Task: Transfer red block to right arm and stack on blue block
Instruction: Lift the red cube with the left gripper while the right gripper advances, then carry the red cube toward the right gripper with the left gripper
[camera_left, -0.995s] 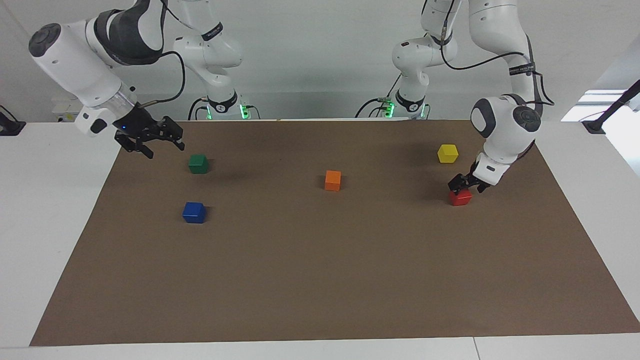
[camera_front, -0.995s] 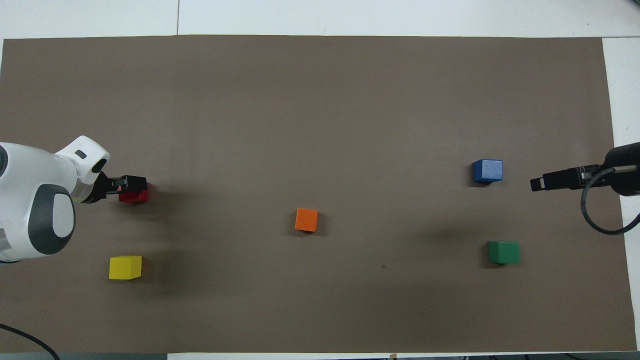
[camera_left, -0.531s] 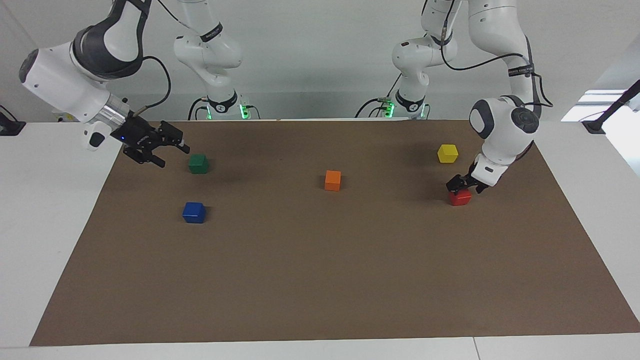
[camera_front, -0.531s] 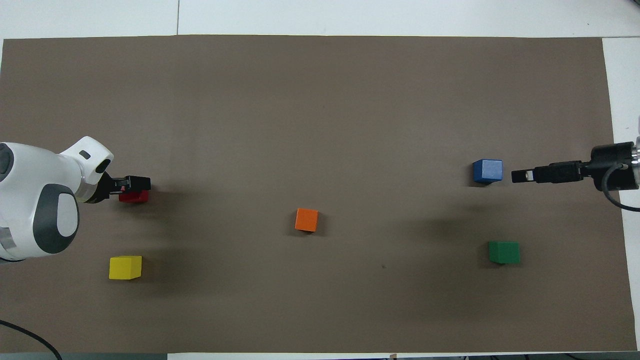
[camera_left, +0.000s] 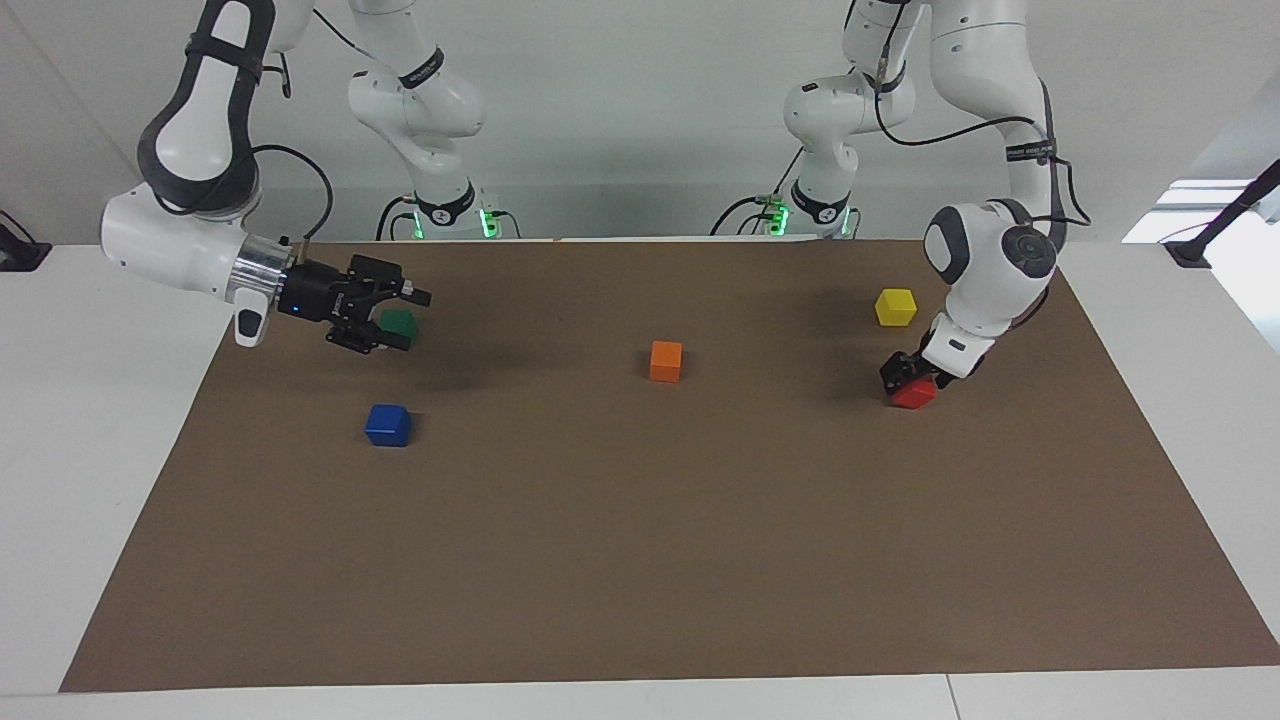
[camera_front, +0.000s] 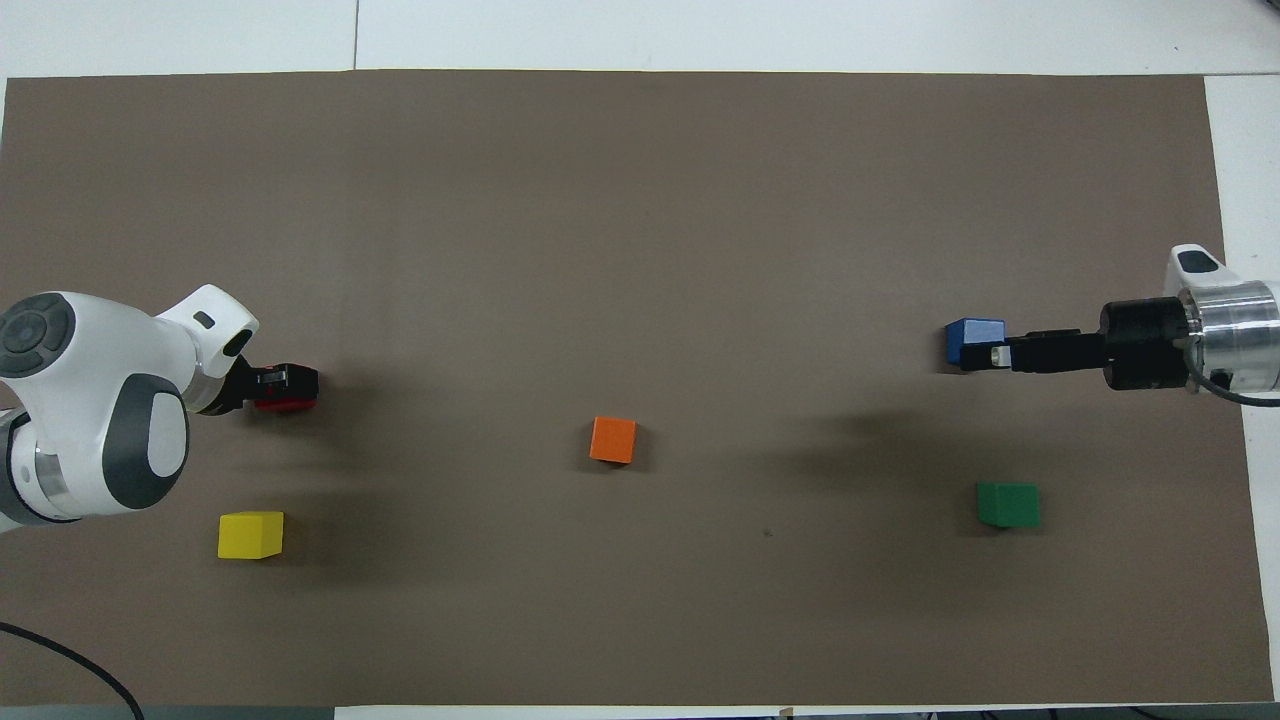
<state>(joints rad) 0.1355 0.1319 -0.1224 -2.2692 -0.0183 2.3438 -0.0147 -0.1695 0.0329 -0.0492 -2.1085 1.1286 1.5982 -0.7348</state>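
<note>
Left gripper (camera_left: 900, 378) straddles the tilted red block (camera_left: 915, 393) on the brown mat (camera_left: 640, 560); right gripper (camera_left: 400, 318), fingers spread, hovers over the blue block.

The middle of the bench (camera_left: 640, 560) is interrupted only by the orange block (camera_left: 665, 361), which stands alone with wide bare mat on every side. Toward the left arm's end, the red block (camera_left: 915, 393) is enclosed by the left gripper (camera_left: 905, 375), and the yellow block (camera_left: 895, 306) stands near it, nearer to the robots. Toward the right arm's end, the space over the blue block is taken by the raised right gripper (camera_left: 395, 316), whose fingers are spread. The green block is left uncovered, apart from the blue block.
</note>
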